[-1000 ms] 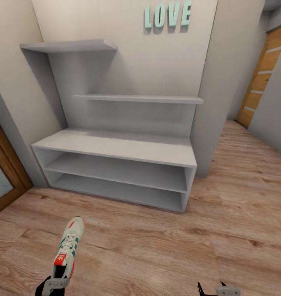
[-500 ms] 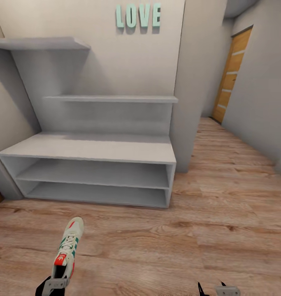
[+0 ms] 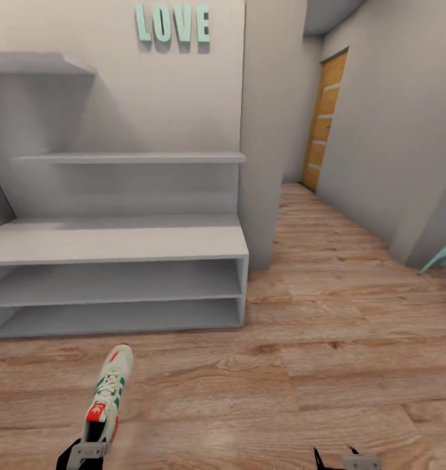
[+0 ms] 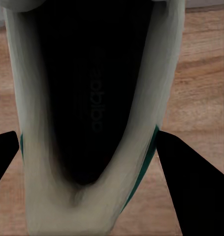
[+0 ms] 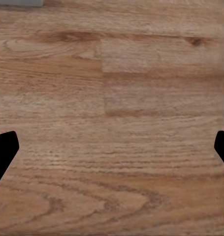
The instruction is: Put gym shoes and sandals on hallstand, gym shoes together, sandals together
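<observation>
Much of our own body is cut off at the lower edge of the head view: of the left gripper (image 3: 85, 452) we see a grey bracket and dark parts, of the right gripper (image 3: 343, 459) two dark tips and a grey block. The shoe rack (image 3: 118, 241) runs out of the picture on the left, so we cannot see its far end, and its upper wall shelf is cropped too. At the right edge a teal object (image 3: 441, 256) pokes in, too little of it to name.

In the left wrist view our left fingers (image 4: 190, 172) stand on either side of the gym shoe (image 4: 92, 123), their dark pads against its pale sides; they are closed onto it. We look straight into its dark inside, where faint lettering reads "adidas". In the right wrist view our right fingers (image 5: 4, 147) sit wide apart at the two edges, with nothing between them but the wooden floor (image 5: 112, 123).

From the head view the gym shoe (image 3: 106, 395) is cream-white with green side stripes, white laces and a red tongue patch. It is held above the floor (image 3: 301, 365), toe pointing toward the rack, well short of it. The rack's two open shelf rows and top are light grey, under teal "LOVE" letters (image 3: 172, 23). A wooden door (image 3: 324, 121) stands down the corridor.
</observation>
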